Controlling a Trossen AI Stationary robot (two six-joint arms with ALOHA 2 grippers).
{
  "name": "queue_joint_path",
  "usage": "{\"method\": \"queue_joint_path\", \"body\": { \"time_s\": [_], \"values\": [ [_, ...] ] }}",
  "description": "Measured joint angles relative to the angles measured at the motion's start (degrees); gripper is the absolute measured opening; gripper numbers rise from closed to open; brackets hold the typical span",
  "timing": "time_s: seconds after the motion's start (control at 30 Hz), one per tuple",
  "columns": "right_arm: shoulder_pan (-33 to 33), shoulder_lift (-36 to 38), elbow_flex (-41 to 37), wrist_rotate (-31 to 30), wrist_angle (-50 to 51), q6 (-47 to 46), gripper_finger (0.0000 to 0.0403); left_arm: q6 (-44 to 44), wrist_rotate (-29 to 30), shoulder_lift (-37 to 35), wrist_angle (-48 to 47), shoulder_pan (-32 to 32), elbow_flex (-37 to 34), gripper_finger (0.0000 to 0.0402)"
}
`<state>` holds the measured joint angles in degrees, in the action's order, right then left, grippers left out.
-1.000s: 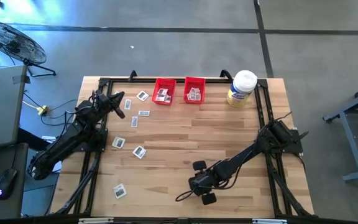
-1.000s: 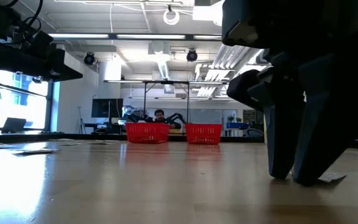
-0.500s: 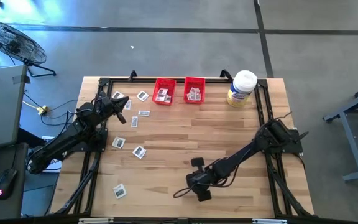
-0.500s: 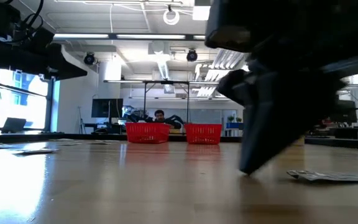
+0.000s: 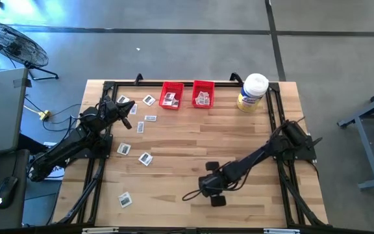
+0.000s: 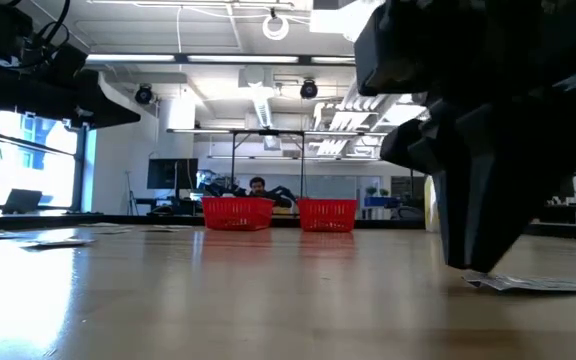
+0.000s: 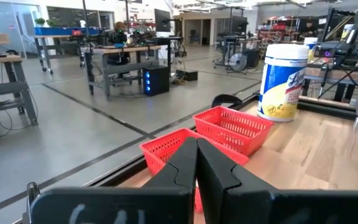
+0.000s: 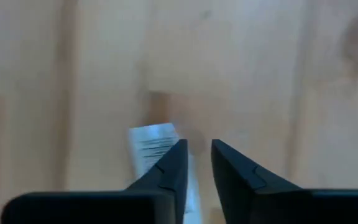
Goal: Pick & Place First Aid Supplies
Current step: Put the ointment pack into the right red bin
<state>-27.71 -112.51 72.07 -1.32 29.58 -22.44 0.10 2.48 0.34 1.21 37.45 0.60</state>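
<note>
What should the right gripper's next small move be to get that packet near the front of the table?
Probably shift the right gripper sideways until it straddles the packet, then close. Its fingers stand slightly apart, low over the table, but the packet lies flat beside one finger, not between them.

White packets (image 5: 145, 158) lie flat, scattered, apparently print-side up.
</note>
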Motion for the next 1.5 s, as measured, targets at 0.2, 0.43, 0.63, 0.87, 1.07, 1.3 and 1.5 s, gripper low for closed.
{"method": "queue_joint_path", "body": {
  "time_s": [0.2, 0.43, 0.63, 0.87, 1.07, 1.3, 1.5],
  "values": [
    [0.0, 0.0, 0.0, 1.0, -3.0, 0.6, 0.0105, 0.0, 0.0, 0.0, 0.0, 0.0, 0.0, 0.0001],
    [-0.1, -0.5, 0.1, 3.8, -3.0, 3.4, 0.0101, 0.0, 0.0, 0.0, 0.0, 0.0, 0.0, 0.0001],
    [-0.1, -3.6, 0.5, 5.9, -3.2, 6.0, 0.0077, 0.0, 0.0, 0.0, 0.0, 0.0, 0.0, 0.0001],
    [-0.2, -4.5, 0.5, 2.1, -1.4, 6.0, 0.0037, 0.0, 0.0, 0.0, 0.0, 0.0, 0.0, 0.0001],
    [-0.1, -4.5, 0.4, 0.8, -1.2, 5.7, 0.0005, 0.0, 0.0, 0.0, 0.0, 0.0, 0.0, 0.0001],
    [0.6, -1.2, 0.0, -3.8, -1.1, 5.8, 0.0002, 0.0, 0.0, 0.0, 0.0, 0.0, 0.0, 0.0001],
    [4.3, 4.2, 0.0, -11.2, -1.0, 10.0, 0.0001, 0.0, 0.1, 0.0, 0.0, 0.0, 0.0, 0.0001]
  ]
}}
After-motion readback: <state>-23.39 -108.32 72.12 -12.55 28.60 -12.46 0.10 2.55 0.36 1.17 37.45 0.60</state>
